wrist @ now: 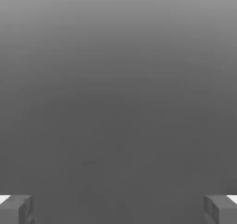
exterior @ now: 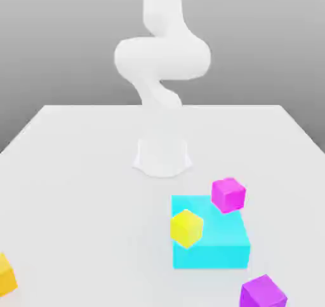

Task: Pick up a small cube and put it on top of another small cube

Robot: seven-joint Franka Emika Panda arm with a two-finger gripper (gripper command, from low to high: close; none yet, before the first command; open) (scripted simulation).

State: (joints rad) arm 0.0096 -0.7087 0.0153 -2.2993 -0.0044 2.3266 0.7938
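Violet-purple cube [exterior: 263, 292] and orange block [exterior: 6, 274] are cut off.

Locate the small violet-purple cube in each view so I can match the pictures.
Exterior view: small violet-purple cube on the white table, at that view's lower right corner, nearer the camera than the flat cyan block.
Hand view: open end effector, grey fingers wide apart, plain grey backdrop between them.
Shared landmark: the grey backdrop, behind the white arm in the exterior view.
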